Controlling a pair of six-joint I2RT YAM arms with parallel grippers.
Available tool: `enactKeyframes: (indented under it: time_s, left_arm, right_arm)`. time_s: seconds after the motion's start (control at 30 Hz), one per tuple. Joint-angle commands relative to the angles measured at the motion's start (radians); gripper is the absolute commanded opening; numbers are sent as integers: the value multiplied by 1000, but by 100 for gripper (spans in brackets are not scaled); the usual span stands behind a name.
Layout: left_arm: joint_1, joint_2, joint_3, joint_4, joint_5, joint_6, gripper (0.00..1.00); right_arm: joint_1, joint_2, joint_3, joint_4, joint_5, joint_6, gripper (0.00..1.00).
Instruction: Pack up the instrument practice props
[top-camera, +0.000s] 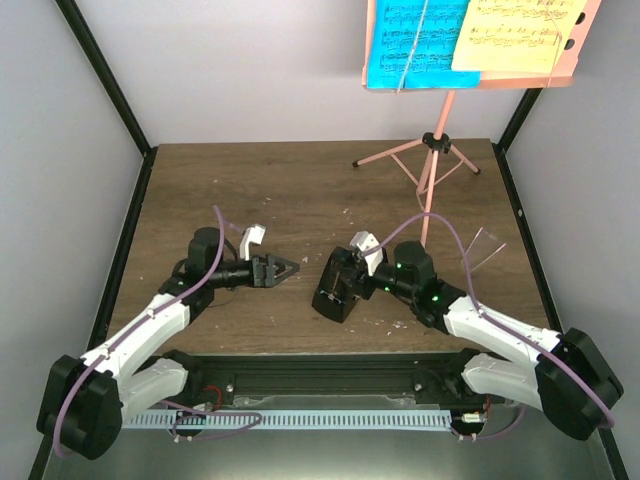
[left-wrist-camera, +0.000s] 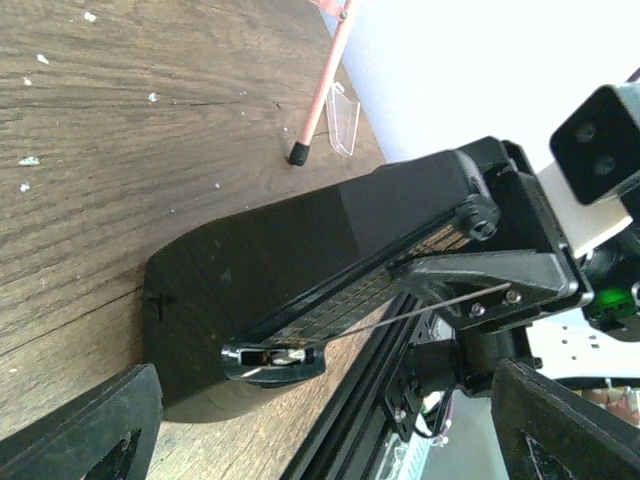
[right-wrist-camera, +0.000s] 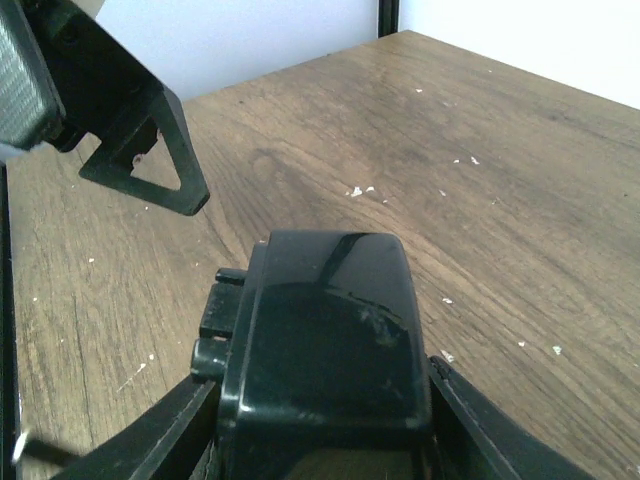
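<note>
The pink music stand (top-camera: 437, 150) stands at the back right. Its desk (top-camera: 560, 70) holds a cyan page (top-camera: 415, 40) and a pale-yellow page (top-camera: 515, 35). The black metronome (top-camera: 330, 298) is near the table's front edge, its base at the tabletop. My right gripper (top-camera: 347, 278) is shut on its upper part, with the metronome (right-wrist-camera: 330, 340) filling the space between the fingers (right-wrist-camera: 165, 435). My left gripper (top-camera: 292, 269) is open and empty, just left of the metronome (left-wrist-camera: 270, 270), pointing at it. The pendulum rod (left-wrist-camera: 420, 305) hangs loose along the metronome's face.
A small clear plastic piece (top-camera: 485, 245) lies right of the right arm, near a stand leg (left-wrist-camera: 320, 85). White crumbs dot the wooden table (top-camera: 280, 190). Black frame posts and grey walls close in the sides and back.
</note>
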Motion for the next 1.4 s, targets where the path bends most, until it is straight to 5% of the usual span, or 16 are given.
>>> enactKeyframes:
  time_s: [0.0,0.27,0.5,0.9,1.13,1.23,1.37]
  left_arm:
    - [-1,-13,10,36,-2,-4,91]
    - [-2,-25,22,8,-12,27,91]
    - [-2,-37,32,-5,-13,38,91]
    - [3,-94,240,-303,-233,213,92]
    - [114,9,585,-527,-362,356,96]
    - [174,44,621,-494,-401,373,97]
    - [179,53,570,-471,-636,475,95]
  right_arm:
    - [28,-5,0,93,39,-9,38]
    - [49,1,-24,80,74,-15,39]
    - [58,-27,-30,54,83,-8,49]
    - [58,-184,-7,-60,143,79,99]
    - [58,-325,53,-163,145,209,100]
    - [58,-326,41,-95,73,266,100]
    - [58,-263,28,-7,11,288,100]
